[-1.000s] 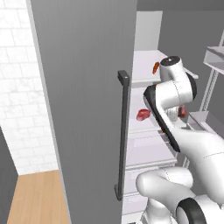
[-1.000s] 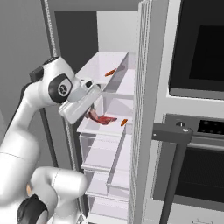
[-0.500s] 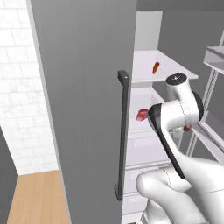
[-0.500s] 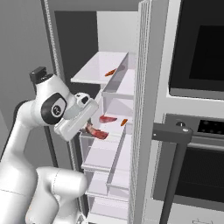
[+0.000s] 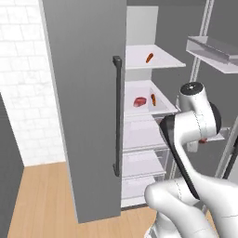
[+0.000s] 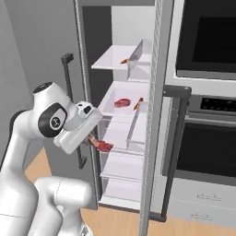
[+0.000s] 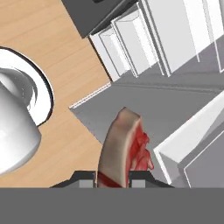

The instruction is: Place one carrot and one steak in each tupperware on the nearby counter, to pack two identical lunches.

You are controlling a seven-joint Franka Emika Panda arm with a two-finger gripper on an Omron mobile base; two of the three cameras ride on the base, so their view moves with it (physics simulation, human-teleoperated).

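My gripper (image 6: 93, 140) is shut on a raw red steak (image 6: 103, 146), held in front of the open fridge, level with the drawers below the middle shelf. In the hand view the steak (image 7: 123, 146) stands up between the fingertips (image 7: 86, 180), over wooden floor and the inside of an open fridge door. A second steak (image 5: 139, 101) and a carrot (image 5: 153, 98) lie on the middle fridge shelf (image 6: 115, 112). Another carrot (image 5: 148, 58) lies on the upper shelf. The tupperware and the counter are out of view.
The grey fridge door (image 5: 88, 93) with its dark handle (image 5: 117, 116) stands open on the left. The other door's edge (image 6: 154, 115) is close on the right, beside built-in ovens (image 6: 207, 92). Clear drawers (image 6: 120, 166) fill the fridge's lower part. My white base (image 7: 17, 118) is below the hand.
Both base views have shifted, so the base has moved relative to the fridge. The hand has drawn back out of the shelves and dropped lower, with the steak still in it.
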